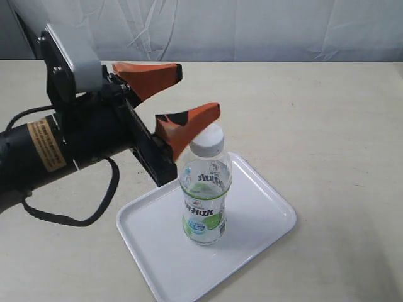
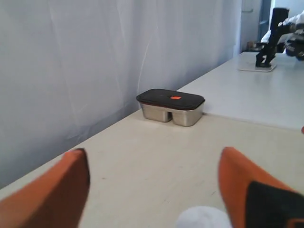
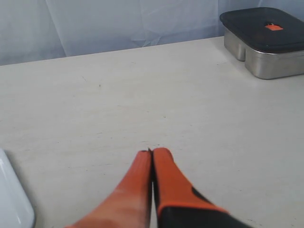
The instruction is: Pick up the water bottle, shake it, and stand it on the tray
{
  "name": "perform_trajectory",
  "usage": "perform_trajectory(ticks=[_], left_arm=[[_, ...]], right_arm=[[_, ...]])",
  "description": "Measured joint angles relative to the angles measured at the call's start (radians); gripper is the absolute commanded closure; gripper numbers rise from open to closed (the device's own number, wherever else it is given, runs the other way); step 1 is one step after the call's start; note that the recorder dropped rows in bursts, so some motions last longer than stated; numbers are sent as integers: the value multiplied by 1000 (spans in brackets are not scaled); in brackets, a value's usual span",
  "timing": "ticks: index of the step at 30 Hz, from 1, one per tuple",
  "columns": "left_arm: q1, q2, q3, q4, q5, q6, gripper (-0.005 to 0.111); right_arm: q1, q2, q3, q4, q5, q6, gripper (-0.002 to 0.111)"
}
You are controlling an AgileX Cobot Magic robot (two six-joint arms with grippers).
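Note:
The water bottle (image 1: 204,189), clear with a white cap and a white-and-green label, stands upright on the white tray (image 1: 264,220) near the table's front. My left gripper (image 1: 192,93) hovers open just above and behind the bottle, its orange fingers wide apart and nothing between them. In the left wrist view the bottle's white cap (image 2: 202,217) shows low between the spread fingers (image 2: 247,183). My right gripper (image 3: 152,154) is shut, fingers pressed together over bare table, and a corner of the tray (image 3: 12,202) lies beside it. The right arm is outside the exterior view.
A steel lunch box with a black lid (image 2: 171,107) (image 3: 266,40) sits near the curtain at the table's far edge. A black stand (image 2: 266,54) is on a further table. The left arm's black body (image 1: 75,138) and cable hang over the table's left side.

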Motion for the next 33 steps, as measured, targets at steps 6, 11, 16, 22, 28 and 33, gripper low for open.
perform_trajectory(ticks=[6, 11, 16, 22, 28, 33], left_arm=[[0, -200, 0, 4, 287, 4, 105], [0, -393, 0, -20, 628, 2, 105], [0, -551, 0, -46, 864, 2, 105], [0, -681, 0, -52, 918, 2, 105], [0, -768, 3, -73, 1004, -12, 105], [72, -890, 65, -173, 1016, -13, 105]], right_arm=[[0, 0, 0, 0, 0, 0, 106], [0, 0, 0, 0, 0, 0, 106], [0, 0, 0, 0, 0, 0, 106], [0, 0, 0, 0, 0, 0, 106], [0, 0, 0, 0, 0, 0, 106], [0, 0, 0, 0, 0, 0, 106]])
